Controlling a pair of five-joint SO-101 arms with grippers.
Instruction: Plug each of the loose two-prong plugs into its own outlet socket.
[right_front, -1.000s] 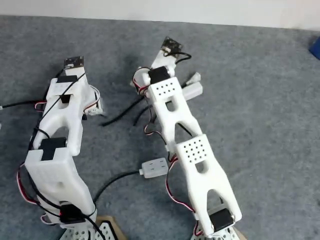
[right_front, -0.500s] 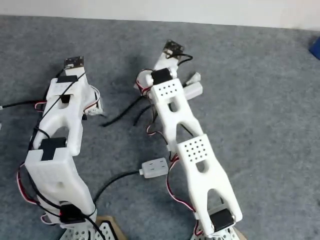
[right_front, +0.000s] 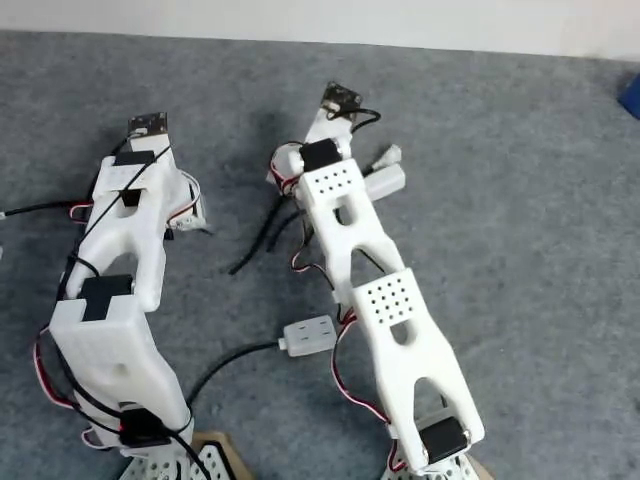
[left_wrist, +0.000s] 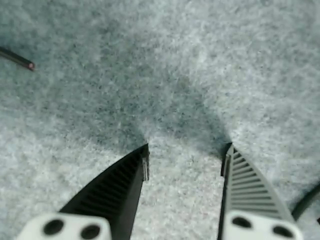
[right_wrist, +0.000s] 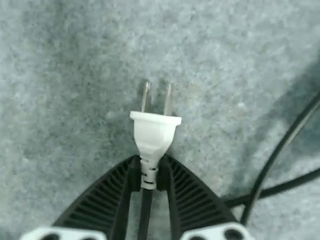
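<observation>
Right wrist view: right jaws grip white plug (right_wrist: 154, 131); left jaws gape empty; outlet strip (right_front: 309, 334), 6 o'clock in high view, apparently unfilled

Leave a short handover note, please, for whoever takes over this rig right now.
Left gripper: open and empty, facing bare carpet.
Right gripper: shut on the white two-prong plug at its neck, prongs pointing away from the fingers.
Outlet block: lying on the carpet, apart from both grippers; nothing seen plugged into it.
Done: one plug grasped.
Left: bring that plug to a socket and seat it, then probably locate and plug in any others.
</observation>
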